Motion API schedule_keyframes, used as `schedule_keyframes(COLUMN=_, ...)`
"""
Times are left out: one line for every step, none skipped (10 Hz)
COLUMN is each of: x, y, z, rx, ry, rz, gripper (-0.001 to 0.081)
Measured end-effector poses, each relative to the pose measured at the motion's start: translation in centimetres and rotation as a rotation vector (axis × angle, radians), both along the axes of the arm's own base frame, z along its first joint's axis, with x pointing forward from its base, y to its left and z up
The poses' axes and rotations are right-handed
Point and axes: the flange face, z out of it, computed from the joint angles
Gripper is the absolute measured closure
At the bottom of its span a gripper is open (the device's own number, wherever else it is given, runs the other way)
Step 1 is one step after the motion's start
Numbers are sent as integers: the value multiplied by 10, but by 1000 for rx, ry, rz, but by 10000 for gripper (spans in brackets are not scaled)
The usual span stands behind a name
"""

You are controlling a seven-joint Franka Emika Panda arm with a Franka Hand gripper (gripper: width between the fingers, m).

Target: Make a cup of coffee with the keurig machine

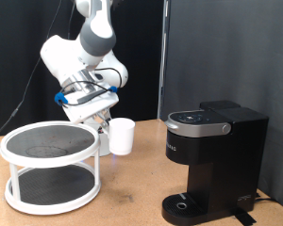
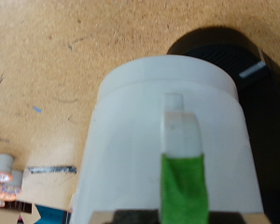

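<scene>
The white cup (image 1: 121, 136) is held in my gripper above the wooden table, between the round rack and the keurig machine (image 1: 215, 151). The machine is black, stands at the exterior view's right with its lid down, and its round drip base (image 1: 185, 203) has nothing on it. My gripper (image 1: 106, 125) hangs low right against the cup's side, on the exterior view's left of it. In the wrist view the cup (image 2: 131, 121) fills the centre and lower middle of the picture. The cup's green-taped handle stands out in front of its wall, and my fingertips show at the bottom edge, either side of the handle. The machine shows as a black shape (image 2: 224, 47) beyond the cup.
A white two-tier round rack (image 1: 49, 168) with dark mesh shelves stands at the exterior view's left, close to the arm. A black curtain hangs behind the table. Small blurred items (image 2: 4, 175) lie at the wrist view's edge.
</scene>
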Motion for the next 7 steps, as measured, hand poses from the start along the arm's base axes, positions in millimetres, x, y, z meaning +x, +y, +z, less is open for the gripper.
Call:
schedule_keyframes(x=3, y=3, z=-10, rx=-4, ry=13, rz=0, gripper=799)
schedule_keyframes(x=5, y=6, z=-19, rx=-8, ry=22, rz=0, gripper=799)
schedule_keyframes(x=7, y=8, z=-26, rx=-8, ry=25, rz=2, gripper=799)
schedule_keyframes(x=10, y=11, z=-33, rx=-10, ry=27, rz=2, gripper=799)
schedule_keyframes(x=12, y=13, z=-40, rx=-10, ry=31, rz=6, gripper=799)
schedule_keyframes(x=14, y=16, z=-46, rx=-11, ry=34, rz=8, gripper=799)
schedule_keyframes(x=17, y=19, z=-51, rx=-13, ry=37, rz=11, gripper=799)
